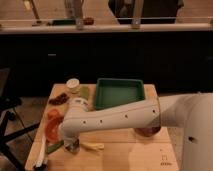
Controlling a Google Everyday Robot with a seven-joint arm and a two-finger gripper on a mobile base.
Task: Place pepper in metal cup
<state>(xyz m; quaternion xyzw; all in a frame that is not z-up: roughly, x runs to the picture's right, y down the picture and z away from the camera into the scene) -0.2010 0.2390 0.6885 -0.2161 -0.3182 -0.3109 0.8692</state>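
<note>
Camera view put the claw [70,139] low by the metal cup [73,147] (spread or closed, I couldn't tell); the pepper [54,146] lay just left, slanting near-left to far-right.

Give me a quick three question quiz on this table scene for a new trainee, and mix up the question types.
1. True or false: the pepper already lies inside the metal cup.
2. Where is the gripper? A) over the green tray; B) low at the front left of the table, right at the metal cup; C) raised above the white-lidded jar.
3. Fill in: in the camera view, the yellow item lies on the table to the ___ of the metal cup.

Key: 1 false, the pepper shows outside the cup, on its left; 2 B; 3 right.
</note>
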